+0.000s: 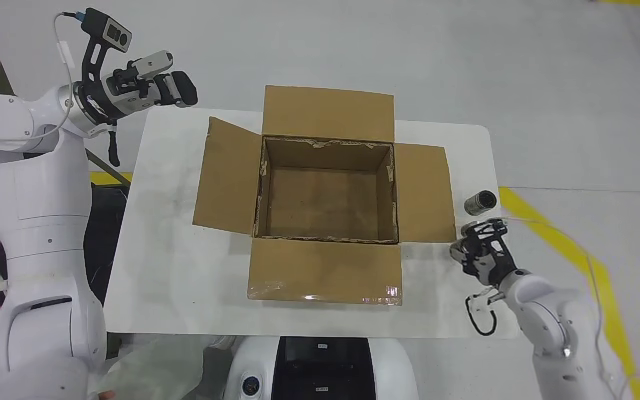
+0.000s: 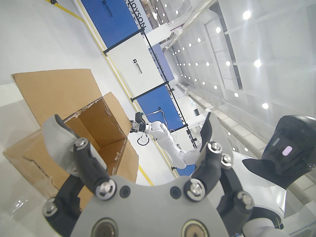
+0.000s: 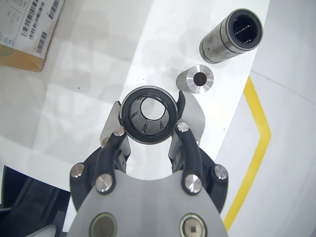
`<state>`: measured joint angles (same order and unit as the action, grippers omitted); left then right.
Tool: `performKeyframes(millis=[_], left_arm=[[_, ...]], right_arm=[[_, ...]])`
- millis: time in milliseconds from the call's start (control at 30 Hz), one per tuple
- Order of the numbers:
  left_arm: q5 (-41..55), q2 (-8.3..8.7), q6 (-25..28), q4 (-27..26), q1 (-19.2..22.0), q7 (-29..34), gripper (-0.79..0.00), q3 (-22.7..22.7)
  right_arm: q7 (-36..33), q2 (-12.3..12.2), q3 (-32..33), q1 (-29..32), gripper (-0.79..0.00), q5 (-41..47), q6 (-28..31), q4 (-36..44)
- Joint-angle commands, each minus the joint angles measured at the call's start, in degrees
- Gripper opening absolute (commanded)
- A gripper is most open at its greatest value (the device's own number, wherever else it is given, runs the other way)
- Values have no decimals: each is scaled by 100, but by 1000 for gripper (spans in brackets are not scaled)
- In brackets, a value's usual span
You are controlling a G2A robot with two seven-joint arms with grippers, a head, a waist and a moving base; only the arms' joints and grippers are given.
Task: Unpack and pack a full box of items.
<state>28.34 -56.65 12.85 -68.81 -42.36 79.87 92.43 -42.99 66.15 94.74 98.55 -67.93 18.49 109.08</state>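
Cardboard box (image 1: 325, 205) sits mid-surface, flaps spread and its floor bare, so I judge the unpacking about finished and the whole repacking still to do. Three metal parts are out near the right edge of the surface (image 1: 160, 280). My right pincer (image 3: 150, 107) is clamped around a black-ended bearing (image 3: 148, 131) just above the surface. Its long axis runs straight down, and I can see through the bore. Whether it is being set down or lifted I can't say. Near it a second bearing (image 3: 228, 38) stands on its end and a small steel sleeve (image 3: 195, 81) stands close by. My left pincer (image 1: 183, 90) hangs spread wide and holds nothing, off the far left corner.
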Motion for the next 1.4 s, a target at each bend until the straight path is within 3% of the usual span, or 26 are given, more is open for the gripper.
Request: performKeyframes(millis=[0,233,667,767,900,1200,1367], left_arm=[[0,0,0,0,0,0,0,0],[0,0,0,0,0,0,0,0],[0,0,0,0,0,0,0,0],[0,0,0,0,0,0,0,0],[0,0,0,0,0,0,0,0],[0,0,0,0,0,0,0,0],[0,0,0,0,0,0,0,0]], right_arm=[[-39,-6,-51,-32,-785,-45,18,-28],[-138,-22,-166,-120,-785,-77,36,-158],[-270,-53,-338,-359,-582,-62,88,-425],[-307,-61,-353,-391,-440,-50,77,-457],[-344,-75,-329,-413,-336,-13,63,-479],[-341,-111,-212,-360,-299,1,24,-401],[-287,-149,56,-128,-240,67,134,-169]])
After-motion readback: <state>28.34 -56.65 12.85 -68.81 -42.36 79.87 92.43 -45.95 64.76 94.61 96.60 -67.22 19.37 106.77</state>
